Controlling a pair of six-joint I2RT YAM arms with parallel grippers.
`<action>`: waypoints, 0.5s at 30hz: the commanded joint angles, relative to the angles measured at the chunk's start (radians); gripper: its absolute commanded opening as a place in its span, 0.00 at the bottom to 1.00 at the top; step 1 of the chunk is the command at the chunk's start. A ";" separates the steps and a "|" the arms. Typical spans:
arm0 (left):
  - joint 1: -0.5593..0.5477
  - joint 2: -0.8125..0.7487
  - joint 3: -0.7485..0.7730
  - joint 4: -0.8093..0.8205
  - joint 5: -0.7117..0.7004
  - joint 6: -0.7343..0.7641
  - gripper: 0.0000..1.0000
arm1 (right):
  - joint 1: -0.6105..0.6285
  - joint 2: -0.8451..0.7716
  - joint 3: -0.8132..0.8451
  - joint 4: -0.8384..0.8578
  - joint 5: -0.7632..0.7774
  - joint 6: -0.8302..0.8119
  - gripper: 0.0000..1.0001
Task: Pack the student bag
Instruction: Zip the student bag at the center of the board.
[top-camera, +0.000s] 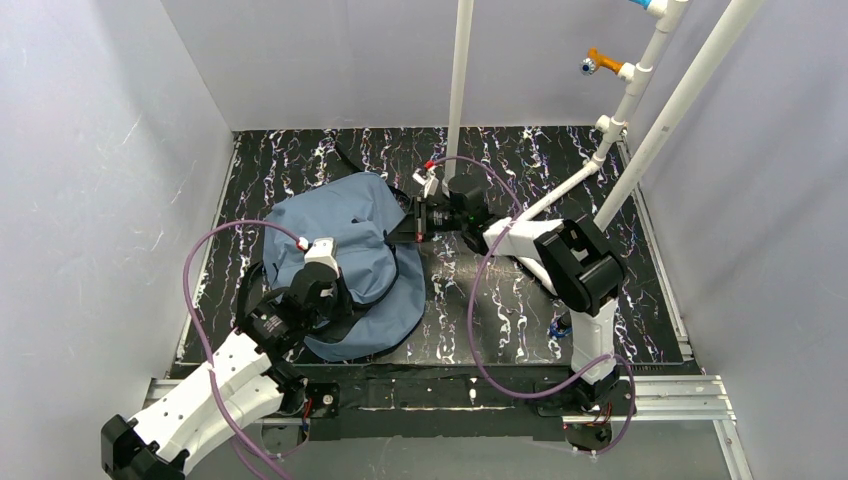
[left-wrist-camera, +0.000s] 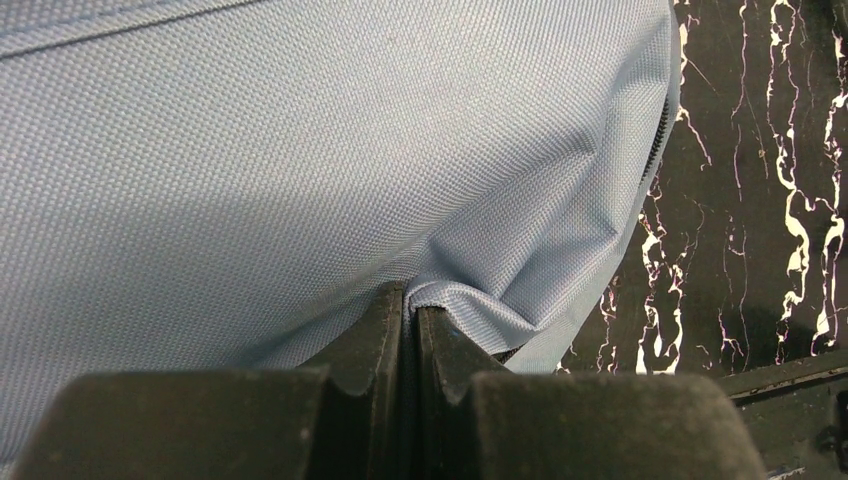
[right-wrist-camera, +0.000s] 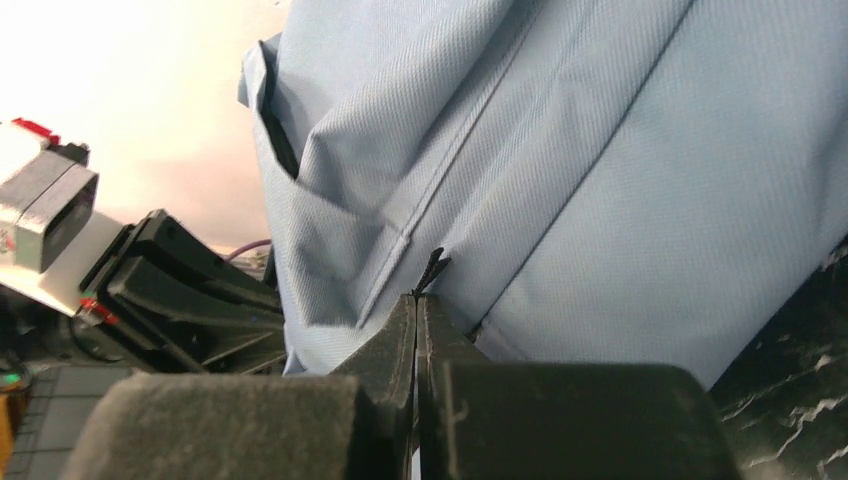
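Both pairs of jaws are pressed together; the left gripper (left-wrist-camera: 410, 300) pinches a fold of the student bag (top-camera: 350, 240) beside its zipper edge; the right gripper (right-wrist-camera: 418, 305) nips a small black tab (right-wrist-camera: 432, 268) at the bag's right side; the bag lies slumped on the tabletop (top-camera: 520, 300), left of centre, nearer the left edge.

The student bag (top-camera: 350, 255) on the bench (top-camera: 520, 300)
The bench is black with white and purple veining; the slate-blue bag lies slumped on its left half, black straps trailing beside it.
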 joint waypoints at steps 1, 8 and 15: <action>0.006 -0.022 0.000 -0.035 -0.036 -0.001 0.00 | -0.028 -0.105 -0.089 0.186 -0.043 0.104 0.01; 0.006 -0.001 0.027 -0.065 -0.041 -0.014 0.00 | -0.050 -0.171 -0.178 0.267 -0.032 0.164 0.01; 0.006 0.009 0.177 -0.025 0.180 0.103 0.67 | -0.052 -0.154 -0.195 0.322 -0.054 0.182 0.01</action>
